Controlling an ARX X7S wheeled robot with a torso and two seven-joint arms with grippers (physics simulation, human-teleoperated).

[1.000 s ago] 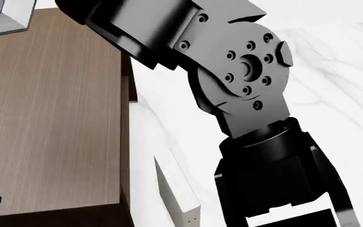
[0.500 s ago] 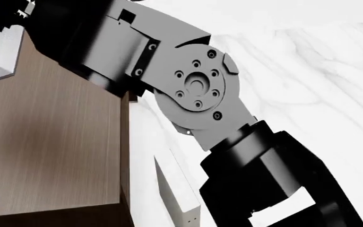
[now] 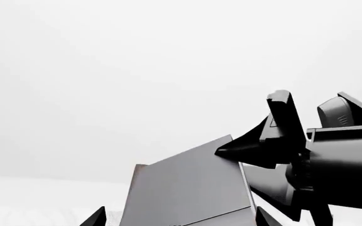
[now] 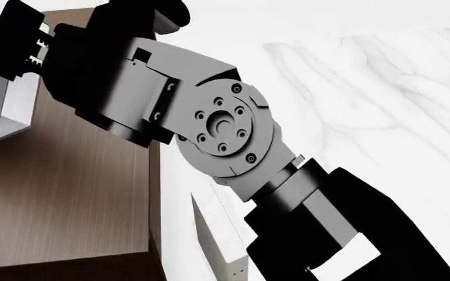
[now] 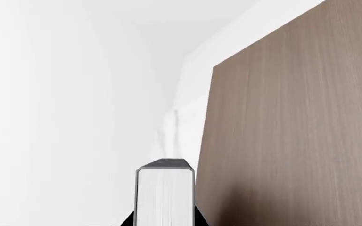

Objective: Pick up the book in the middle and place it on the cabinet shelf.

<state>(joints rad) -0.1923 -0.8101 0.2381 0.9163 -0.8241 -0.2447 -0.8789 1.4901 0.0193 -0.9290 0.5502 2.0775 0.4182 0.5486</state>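
1. The book (image 4: 2,108) is off the desk (image 4: 381,105) and up in the air, over the top of the cabinet shelf (image 4: 77,199), at its far left part as seen from the head.
2. Only the right arm seems to be on it. In the right wrist view the white page edges of the book (image 5: 164,197) stand straight out between the right hand's (image 5: 164,222) two dark tips, so that hand is clamped on the book.
3. In the left wrist view the grey cover (image 3: 190,188) lies between the left hand's (image 3: 177,221) tips, which are wide open and not holding it, while the other arm's gripper pinches its upper corner.
4. One pale book (image 4: 221,240) stands on the desk just beside the cabinet.
5. By my reckoning the pick-up is done and the carry nearly so; what is left is to lower the book onto the wood and let go.
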